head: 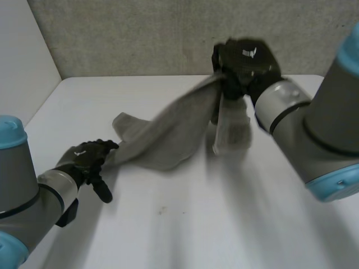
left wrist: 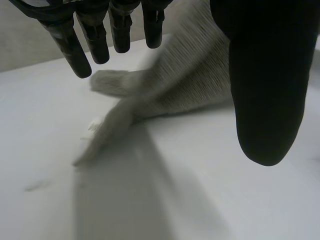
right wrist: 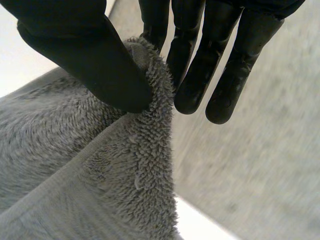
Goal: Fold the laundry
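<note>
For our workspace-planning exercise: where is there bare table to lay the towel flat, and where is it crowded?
Free: the near table, in front of the towel; also the far-left strip between towel and wall. Crowded: the diagonal from the open left hand at the towel's low end to the right hand pinching its raised end.

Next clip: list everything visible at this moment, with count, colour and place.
towel: one, grey, one end lifted, the rest trailing down to the table
table: one, white, under everything
wall: one, grey, behind the table
right hand: one, black, raised over the table's far side, thumb and fingers pinching the towel's upper end
left hand: one, black, low at the towel's lower end, fingers open
left arm: one, grey with light-blue cap, near corner
right arm: one, grey with light-blue cap, opposite side
</note>
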You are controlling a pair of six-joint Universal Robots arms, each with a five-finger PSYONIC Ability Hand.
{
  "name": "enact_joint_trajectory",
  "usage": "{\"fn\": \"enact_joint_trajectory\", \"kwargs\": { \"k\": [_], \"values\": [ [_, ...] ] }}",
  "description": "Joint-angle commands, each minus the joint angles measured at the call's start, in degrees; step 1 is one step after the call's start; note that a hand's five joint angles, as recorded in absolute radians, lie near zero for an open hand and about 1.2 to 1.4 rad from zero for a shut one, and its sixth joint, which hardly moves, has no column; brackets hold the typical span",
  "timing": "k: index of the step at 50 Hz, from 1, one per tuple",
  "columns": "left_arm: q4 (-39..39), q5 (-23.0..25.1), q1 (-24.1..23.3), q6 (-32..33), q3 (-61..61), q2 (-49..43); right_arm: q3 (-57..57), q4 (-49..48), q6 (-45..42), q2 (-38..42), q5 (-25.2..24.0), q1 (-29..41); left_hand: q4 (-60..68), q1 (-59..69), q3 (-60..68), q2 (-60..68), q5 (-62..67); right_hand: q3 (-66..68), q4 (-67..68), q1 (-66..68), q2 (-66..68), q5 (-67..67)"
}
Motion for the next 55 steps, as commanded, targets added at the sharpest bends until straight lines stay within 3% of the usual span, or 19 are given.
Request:
{"fn": "enact_joint_trajectory", "kwargs": {
  "k": [1,15,22,35,37,38,40,47,51,53,55],
  "values": [
    [2.09,1.74,-2.23,-5.55,-1.19,-0.20,-6.00,5.54,-5.87,-1.58,-0.13,0.22,0.78,0.78,0.70,0.73,0.24,12.71,12.12,26.17,13.26,14.11],
    [12.81,-0.80,-4.16,-8.46,-0.14,-6.70,-5.56,7.39,-5.78,-6.33,1.54,3.12,3.63,3.63,3.55,3.57,3.09,12.71,12.12,26.17,13.26,14.11],
    [13.17,-1.51,-5.13,-8.55,0.92,-9.35,-5.21,8.36,-5.78,-7.30,2.16,3.12,4.99,4.99,4.91,4.93,4.44,12.71,12.12,26.17,13.26,14.11],
    [13.61,-1.78,-11.02,-10.92,4.96,-12.77,-4.86,9.68,-4.55,-8.35,2.16,3.12,6.84,6.84,6.76,6.78,6.29,12.71,12.12,26.17,13.26,14.11],
    [14.92,-2.12,-11.72,-11.45,6.88,-14.17,-4.51,9.68,-4.03,-9.23,2.16,3.12,26.72,26.72,26.64,26.67,26.18,12.71,12.12,26.17,13.26,14.11],
    [14.93,-2.13,-11.72,-11.45,6.89,-14.18,-4.51,9.68,-4.03,-9.23,2.16,3.12,26.85,26.85,26.77,26.80,26.31,12.71,12.12,26.17,13.26,14.11],
    [18.51,-4.66,-11.72,-11.63,8.29,-15.67,-3.81,9.68,-3.94,-10.11,2.16,2.68,68.52,68.52,68.44,68.46,67.97,12.71,12.12,26.17,13.26,14.11],
    [22.93,-11.00,-10.06,-10.31,9.70,-14.89,-1.61,9.68,-4.29,-11.43,1.54,1.54,68.72,68.72,68.64,68.66,68.17,12.71,12.12,26.17,13.26,14.11],
    [20.81,-10.92,-6.45,-8.64,9.00,-11.46,0.41,12.21,-7.79,-11.43,0.84,-3.19,68.72,68.72,68.64,68.66,68.17,12.71,12.12,26.17,13.26,14.11],
    [16.44,-9.70,-2.60,-5.49,8.39,-5.16,1.20,14.40,-10.33,-11.43,0.14,-5.21,68.72,68.72,68.64,68.66,68.17,12.71,12.12,26.17,13.26,14.11],
    [13.98,-8.21,-2.15,-3.73,8.30,-2.87,2.25,16.86,-13.23,-11.26,-1.08,-6.97,68.72,68.72,68.64,68.66,68.17,12.71,12.12,26.17,13.26,14.11]
  ]
}}
